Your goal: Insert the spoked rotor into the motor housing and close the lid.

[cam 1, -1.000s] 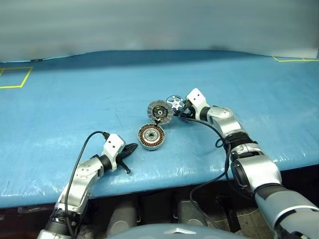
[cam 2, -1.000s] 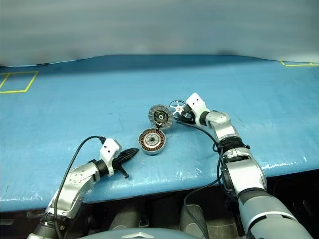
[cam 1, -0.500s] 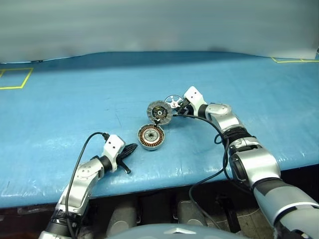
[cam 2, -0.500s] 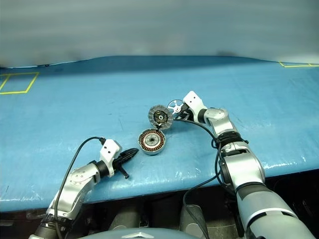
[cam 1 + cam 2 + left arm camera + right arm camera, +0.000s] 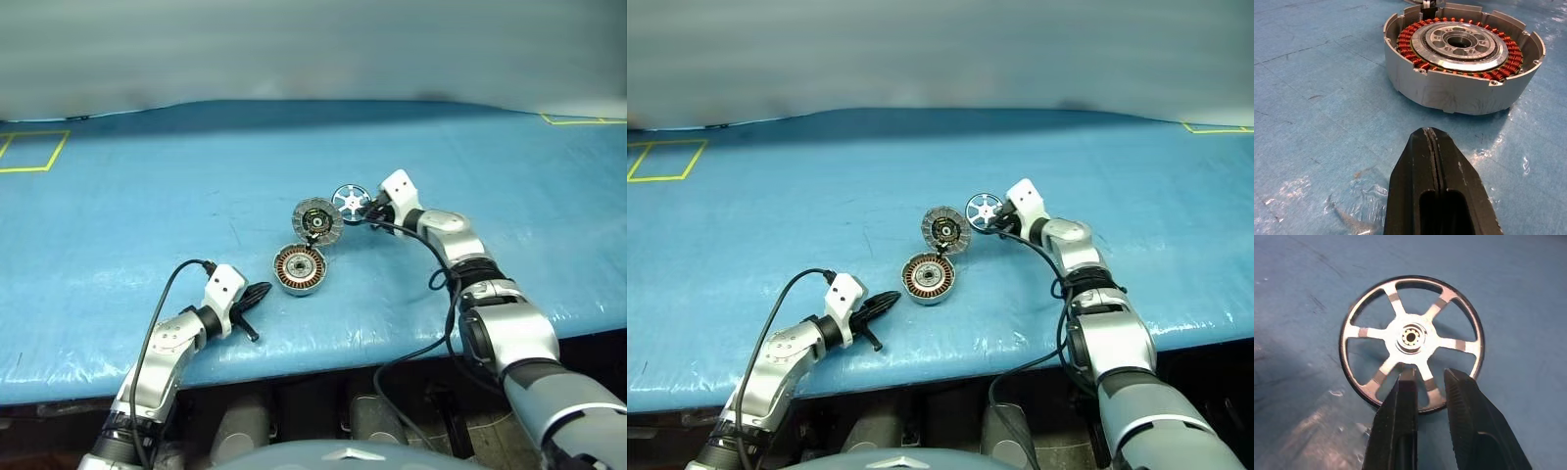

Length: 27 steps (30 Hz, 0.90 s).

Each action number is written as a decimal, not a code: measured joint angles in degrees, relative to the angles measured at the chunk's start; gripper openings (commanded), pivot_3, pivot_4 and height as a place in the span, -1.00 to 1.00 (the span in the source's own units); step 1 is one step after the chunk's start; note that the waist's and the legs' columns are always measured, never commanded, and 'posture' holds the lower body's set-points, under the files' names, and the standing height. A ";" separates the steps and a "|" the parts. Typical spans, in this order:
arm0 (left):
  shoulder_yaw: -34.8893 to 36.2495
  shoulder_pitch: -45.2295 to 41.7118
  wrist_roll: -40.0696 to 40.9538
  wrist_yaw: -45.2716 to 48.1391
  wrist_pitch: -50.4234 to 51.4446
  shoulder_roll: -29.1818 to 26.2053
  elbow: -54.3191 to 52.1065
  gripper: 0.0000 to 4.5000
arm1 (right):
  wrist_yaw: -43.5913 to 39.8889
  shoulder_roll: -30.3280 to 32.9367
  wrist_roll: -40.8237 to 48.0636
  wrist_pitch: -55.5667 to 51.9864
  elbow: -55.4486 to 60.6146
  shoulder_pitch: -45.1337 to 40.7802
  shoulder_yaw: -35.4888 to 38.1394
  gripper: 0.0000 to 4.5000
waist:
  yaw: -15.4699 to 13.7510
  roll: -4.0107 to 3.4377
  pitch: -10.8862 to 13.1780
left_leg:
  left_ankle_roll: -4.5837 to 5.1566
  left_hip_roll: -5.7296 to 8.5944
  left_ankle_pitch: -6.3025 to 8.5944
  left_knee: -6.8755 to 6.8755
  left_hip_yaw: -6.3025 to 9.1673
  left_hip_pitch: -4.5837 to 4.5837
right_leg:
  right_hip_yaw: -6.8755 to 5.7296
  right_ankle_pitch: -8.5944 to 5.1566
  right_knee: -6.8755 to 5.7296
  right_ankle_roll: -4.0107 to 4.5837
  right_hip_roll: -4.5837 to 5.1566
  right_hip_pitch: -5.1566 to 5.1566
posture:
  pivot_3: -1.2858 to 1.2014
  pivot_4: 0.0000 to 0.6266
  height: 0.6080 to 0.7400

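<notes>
The spoked rotor (image 5: pixel 349 201) (image 5: pixel 1411 338), black-rimmed with silver spokes, lies on the blue table, its face turned toward me. My right gripper (image 5: pixel 369 211) (image 5: pixel 1425 377) is partly open at its lower rim, one finger on each side of a spoke. Left of the rotor the lid (image 5: pixel 317 221) stands tilted up, its dark segmented inner face showing. It is joined to the motor housing (image 5: pixel 298 269) (image 5: pixel 1464 54), which lies open with copper windings around a silver centre. My left gripper (image 5: pixel 255 296) (image 5: pixel 1429 132) rests shut and empty on the table, just short of the housing.
A blue sheet (image 5: pixel 147 215) covers the table, whose front edge runs just below both arms. Yellow tape marks lie at the far left (image 5: pixel 29 152) and far right (image 5: pixel 578 117). A black cable (image 5: pixel 162 294) loops over my left arm.
My right gripper's fingers have partly closed at the rotor's rim. The hand has shifted slightly right. The left arm has not moved.
</notes>
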<state>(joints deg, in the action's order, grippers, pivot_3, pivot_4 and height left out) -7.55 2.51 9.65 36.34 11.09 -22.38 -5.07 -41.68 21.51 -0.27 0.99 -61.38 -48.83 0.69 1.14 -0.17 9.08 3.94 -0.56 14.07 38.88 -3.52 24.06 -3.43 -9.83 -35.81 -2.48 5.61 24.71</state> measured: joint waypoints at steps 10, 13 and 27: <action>-0.28 -1.56 -0.02 1.24 -1.48 0.42 1.80 -1.00 | 1.51 3.67 9.31 -9.17 27.41 14.94 7.59 -0.54 | -0.52 -0.06 0.02 | 0.10 0.03 -0.02 -0.04 -0.01 0.60 | -0.12 -0.18 -0.02 -0.16 -0.24 0.25 | 0.03 -0.52 1.00; -0.31 -2.20 -0.14 1.56 -1.78 0.39 2.75 -1.00 | 1.66 3.88 9.55 -10.41 31.54 16.61 6.77 -0.54 | -0.47 -0.08 0.03 | 0.09 0.03 -0.03 0.04 -0.01 0.58 | -0.11 -0.20 -0.03 -0.31 -0.25 0.25 | 0.03 -0.52 1.00; -0.37 -2.02 -0.52 1.58 -1.88 0.74 2.58 -1.00 | 1.68 4.29 -2.90 2.21 11.49 3.31 -5.84 -0.54 | -0.38 -0.07 0.03 | 0.16 0.07 -0.01 0.06 -0.05 0.64 | -0.14 -0.05 -0.01 -0.08 -0.26 0.26 | 0.03 -0.52 1.00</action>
<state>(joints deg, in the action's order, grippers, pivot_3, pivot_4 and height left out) -7.91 0.49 9.13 37.92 9.21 -21.64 -2.49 -40.00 25.81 -3.16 3.20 -49.89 -45.52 -5.14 0.76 -0.25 9.11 4.10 -0.50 14.06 38.94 -3.57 24.70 -3.57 -9.87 -35.82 -2.56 5.36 24.96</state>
